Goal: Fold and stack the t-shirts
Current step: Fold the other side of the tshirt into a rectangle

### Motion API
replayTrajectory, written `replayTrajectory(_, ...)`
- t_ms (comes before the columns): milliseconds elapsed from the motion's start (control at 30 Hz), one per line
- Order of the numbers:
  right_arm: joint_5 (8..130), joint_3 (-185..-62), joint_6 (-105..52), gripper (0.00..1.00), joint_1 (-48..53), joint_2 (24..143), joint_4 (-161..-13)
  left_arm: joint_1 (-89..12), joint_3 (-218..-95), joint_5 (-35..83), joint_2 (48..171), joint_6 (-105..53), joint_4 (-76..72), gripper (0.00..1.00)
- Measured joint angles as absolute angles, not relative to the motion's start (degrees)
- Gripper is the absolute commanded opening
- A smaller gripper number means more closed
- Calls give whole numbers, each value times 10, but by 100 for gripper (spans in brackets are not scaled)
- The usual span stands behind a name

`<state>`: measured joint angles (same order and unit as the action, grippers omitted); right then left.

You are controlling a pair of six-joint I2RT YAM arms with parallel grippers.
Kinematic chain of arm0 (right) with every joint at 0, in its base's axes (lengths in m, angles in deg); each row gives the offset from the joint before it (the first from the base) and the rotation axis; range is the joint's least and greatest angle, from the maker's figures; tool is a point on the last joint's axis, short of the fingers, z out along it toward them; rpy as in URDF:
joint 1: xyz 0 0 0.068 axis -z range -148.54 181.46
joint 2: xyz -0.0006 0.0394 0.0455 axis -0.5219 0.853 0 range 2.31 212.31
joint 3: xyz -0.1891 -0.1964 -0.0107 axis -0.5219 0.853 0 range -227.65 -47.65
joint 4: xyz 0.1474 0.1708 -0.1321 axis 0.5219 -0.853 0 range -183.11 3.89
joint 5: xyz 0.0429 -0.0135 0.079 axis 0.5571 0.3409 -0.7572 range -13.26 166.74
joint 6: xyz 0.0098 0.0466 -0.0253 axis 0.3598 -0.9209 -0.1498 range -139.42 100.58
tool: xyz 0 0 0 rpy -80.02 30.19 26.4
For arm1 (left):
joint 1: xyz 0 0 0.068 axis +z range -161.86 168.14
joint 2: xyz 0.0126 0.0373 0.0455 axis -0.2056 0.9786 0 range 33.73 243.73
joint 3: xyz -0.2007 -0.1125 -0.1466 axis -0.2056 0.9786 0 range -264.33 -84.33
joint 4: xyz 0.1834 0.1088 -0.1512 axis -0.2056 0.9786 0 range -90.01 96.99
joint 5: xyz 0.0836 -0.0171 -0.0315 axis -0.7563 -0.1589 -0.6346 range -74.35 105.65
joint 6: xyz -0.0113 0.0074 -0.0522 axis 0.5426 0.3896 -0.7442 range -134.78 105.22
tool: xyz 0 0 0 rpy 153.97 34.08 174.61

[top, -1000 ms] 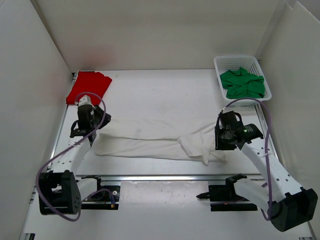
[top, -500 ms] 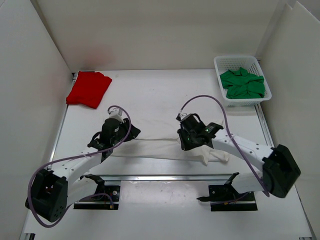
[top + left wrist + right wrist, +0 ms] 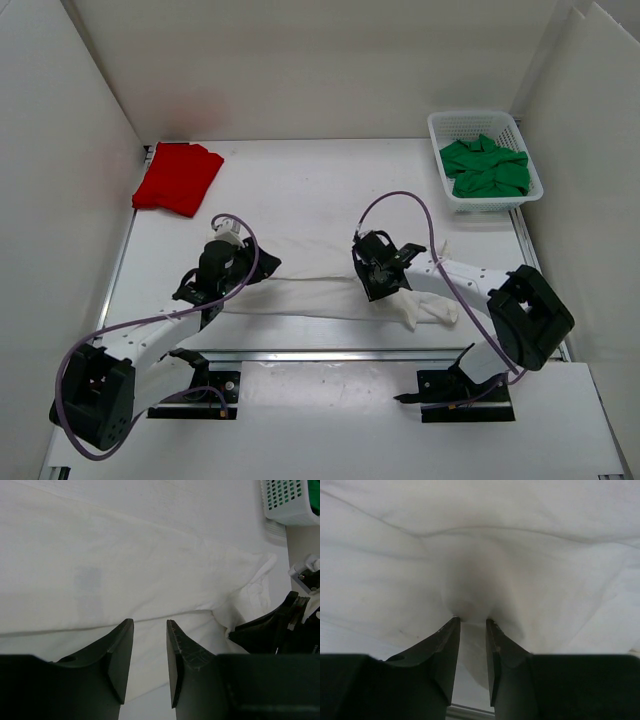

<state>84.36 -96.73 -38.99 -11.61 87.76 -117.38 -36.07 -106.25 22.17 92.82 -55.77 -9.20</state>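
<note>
White cloth fills both wrist views. The white shirt (image 3: 305, 296) lies as a long strip across the lower middle of the top view, with a sleeve trailing at its right end. The right gripper (image 3: 472, 621) is about to pinch a puckered ridge of it, probably to carry that end over for the next fold. The left gripper (image 3: 147, 626) hovers over the strip's left part with its fingers a little apart. Cloth shows in the gap, but it is not clamped. The red shirt (image 3: 178, 178) is folded at upper left, which I take to be the base of the stack. The green shirt (image 3: 486, 168) lies crumpled in the basket (image 3: 436, 135), upper right.
</note>
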Motion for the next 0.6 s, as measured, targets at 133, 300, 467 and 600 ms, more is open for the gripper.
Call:
replayTrajectory(133, 855, -963, -387, 16, -108, 893, -1169, -364, -1062, 225, 934, -561, -98, 44)
replayTrajectory(300, 853, -961, -382, 38, -96, 899, -1166, -364, -1062, 227, 937, -562, -100, 43)
replayTrajectory(467, 809, -961, -375, 40, -93, 889, -1164, -364, -1061, 231, 944, -564, -109, 43)
replayTrajectory(600, 803, -961, -377, 24, -89, 889, -1159, -364, -1058, 232, 948, -567, -113, 43)
